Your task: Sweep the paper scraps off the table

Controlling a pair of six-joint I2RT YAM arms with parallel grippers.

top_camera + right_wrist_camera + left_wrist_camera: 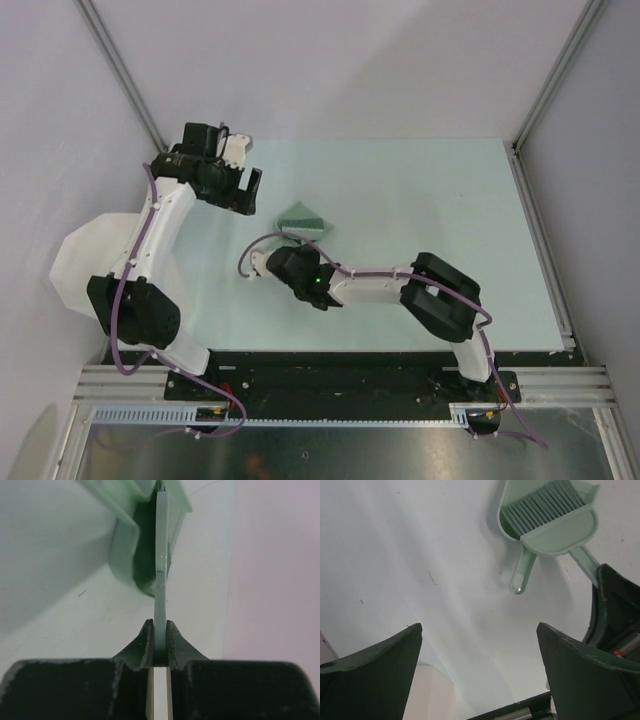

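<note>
- My right gripper (159,630) pinches the brush by its thin handle (161,580), which could twist.
- The dustpan lying loose under it may slide off.
- My left gripper (479,630) gapes wide, empty.
- No paper scraps show on the table (430,200); I might miss them.

Mint table (430,200), green dustpan (303,218) atop

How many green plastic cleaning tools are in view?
2. The pale green plastic dustpan lies mid-table; the green bristled brush rests in it, its handle clamped by the right end effector.
</note>
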